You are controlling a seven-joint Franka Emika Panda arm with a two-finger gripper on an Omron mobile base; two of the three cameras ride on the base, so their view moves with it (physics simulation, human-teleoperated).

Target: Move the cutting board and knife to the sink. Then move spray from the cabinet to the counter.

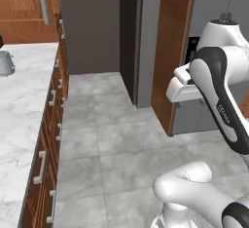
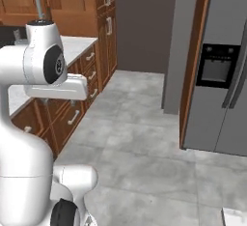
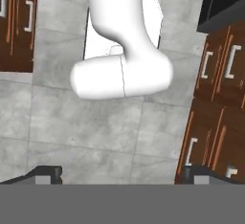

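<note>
I am hanging my end effector [image 3: 122, 174] wide open and empty over the grey floor [image 1: 116, 139], not yet at the first step. The white marble countertop [image 1: 22, 105] is lying on the left; board and knife I cannot make out, so driving closer should come next.

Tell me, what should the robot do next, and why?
Probably drive closer to the counter and turn toward it. The gripper is open, holds nothing and points down at the grey floor, away from the worktop. No board, knife or spray can be made out, so nothing is within reach yet.
</note>
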